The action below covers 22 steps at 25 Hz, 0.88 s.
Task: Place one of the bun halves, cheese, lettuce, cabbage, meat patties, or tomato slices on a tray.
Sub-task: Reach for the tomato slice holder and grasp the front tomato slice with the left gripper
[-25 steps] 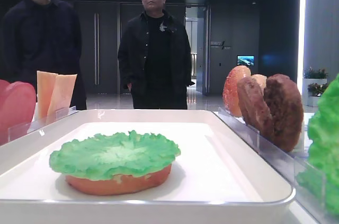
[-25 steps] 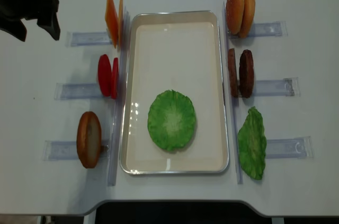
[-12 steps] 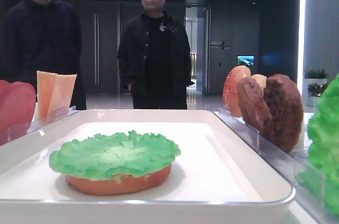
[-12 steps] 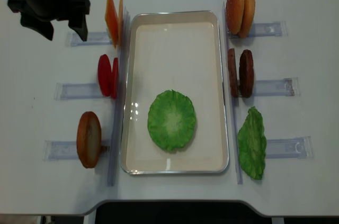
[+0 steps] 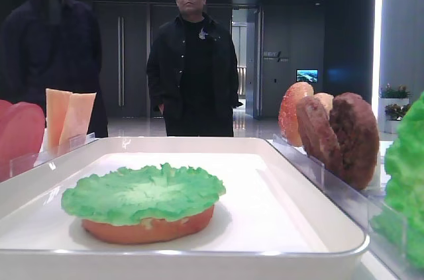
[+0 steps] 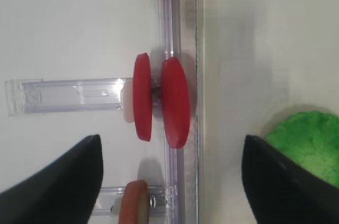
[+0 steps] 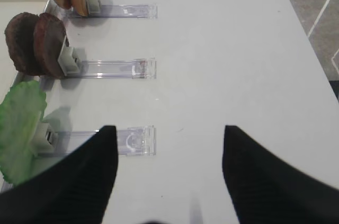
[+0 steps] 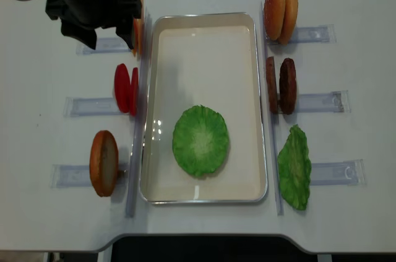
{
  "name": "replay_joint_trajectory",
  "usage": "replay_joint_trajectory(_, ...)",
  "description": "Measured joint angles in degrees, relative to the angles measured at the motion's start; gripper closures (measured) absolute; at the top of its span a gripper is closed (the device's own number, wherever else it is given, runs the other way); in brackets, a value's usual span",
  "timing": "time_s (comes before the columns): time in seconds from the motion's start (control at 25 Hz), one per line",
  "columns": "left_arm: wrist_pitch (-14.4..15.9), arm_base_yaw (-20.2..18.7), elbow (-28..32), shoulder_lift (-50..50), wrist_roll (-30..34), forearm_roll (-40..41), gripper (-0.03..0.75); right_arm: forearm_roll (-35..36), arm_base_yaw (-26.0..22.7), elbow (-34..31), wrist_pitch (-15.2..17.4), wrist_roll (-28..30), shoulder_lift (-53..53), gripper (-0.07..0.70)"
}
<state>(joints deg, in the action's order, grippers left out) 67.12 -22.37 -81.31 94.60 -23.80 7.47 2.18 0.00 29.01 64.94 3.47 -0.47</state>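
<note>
Exterior high view: tray (image 8: 257,88) already carries a bun half (image 5: 149,227) with lettuce (image 8: 200,140) on top, near its front end. Rest of the tray is bare. Left wrist view: left gripper (image 6: 172,181) hangs with fingers (image 6: 58,181) wide and empty over the two tomato slices (image 6: 175,102), which stand upright in their holder just beside the tray's left rim. Right gripper (image 7: 169,166) also wide, empty, over the bench (image 7: 222,49). Judgement: next layer not yet picked; tomato looks the likely target.

Two tomato slices (image 8: 126,88), two meat patties (image 8: 281,85) — two lettuce (image 8: 200,140), one tray (image 8: 204,23)
</note>
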Motion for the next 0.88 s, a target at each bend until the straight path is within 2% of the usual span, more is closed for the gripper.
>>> replay_joint_trajectory(0.36,-0.2,-2.7,-0.2,3.7,-1.7,-0.1,0.101,0.0,0.0,0.0,0.0,0.0,0.0,0.216)
replay_joint_trajectory(0.88,-0.5,-3.5,-0.4,9.3,-2.0,-0.2,0.101,0.0,0.0,0.0,0.0,0.0,0.0,0.216)
